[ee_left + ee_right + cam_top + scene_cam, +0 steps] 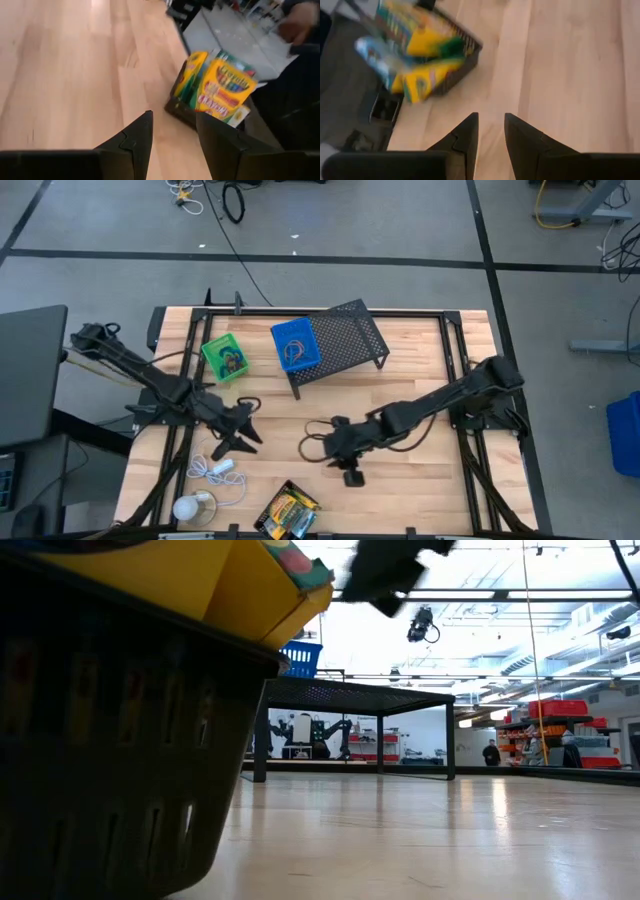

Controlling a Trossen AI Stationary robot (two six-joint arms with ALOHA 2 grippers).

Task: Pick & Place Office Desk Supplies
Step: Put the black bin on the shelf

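Crayon boxes (288,513), yellow and green, stand packed in a black tray (270,526) at the near edge of the table (420,380), the tray sitting between the two arms but closer to the left one. Only the left wrist view makes the printing on the boxes readable; the right wrist view shows the same tray (465,60) and its boxes (427,75) as a blur, and the low view has the tray's dark wall (110,740) filling its left side with a yellow box (200,580) leaning out over the rim. From overhead the rest appears: a green tray (224,356) holding small dark loops (232,361), and just beside it a blue tray (295,345) holding a loop or two, resting against a black mesh stand (345,340). A white coiled cable (215,470) and a white ball-like object (187,507) lie near the left corner. The left gripper (243,438) hangs over the bare wood with its fingers (135,142) apart and nothing between them. The right gripper (350,472) hovers mid-table, its fingers (465,135) parted by a narrow gap and empty; a dark loop of cable lies beside that arm.
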